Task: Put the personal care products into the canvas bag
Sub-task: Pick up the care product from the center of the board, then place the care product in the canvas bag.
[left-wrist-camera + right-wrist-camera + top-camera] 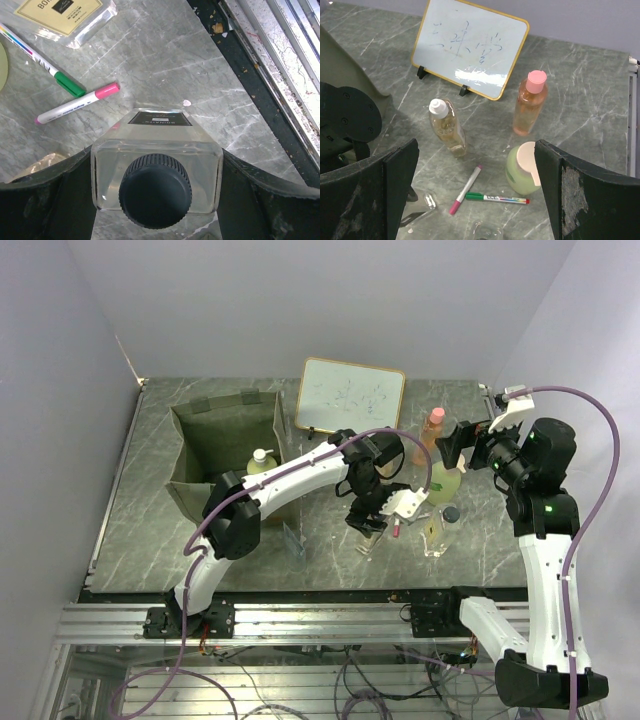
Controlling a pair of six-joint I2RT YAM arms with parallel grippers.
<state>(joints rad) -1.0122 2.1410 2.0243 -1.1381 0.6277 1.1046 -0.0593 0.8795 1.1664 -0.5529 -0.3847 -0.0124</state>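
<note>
Where the left gripper (pixel 157 172) sits: astride an upright clear dark-capped bottle (pixel 155 190), a finger close by each side, pressing or not, I cannot tell.
Right gripper (pixel 476 145): jaws spread wide, holding nothing, above the green pump bottle (pixel 522 170).
Canvas bag (pixel 195 490): left part of the table (pixel 150 540), with a yellow-green bottle (pixel 262 460) inside.
On the table: orange pink-capped bottle (pixel 530 102) and amber bottle (pixel 447 127), both near the whiteboard (pixel 470 47).

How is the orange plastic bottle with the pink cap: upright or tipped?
Upright: the orange plastic bottle stands on its base, pink cap topmost.
</note>
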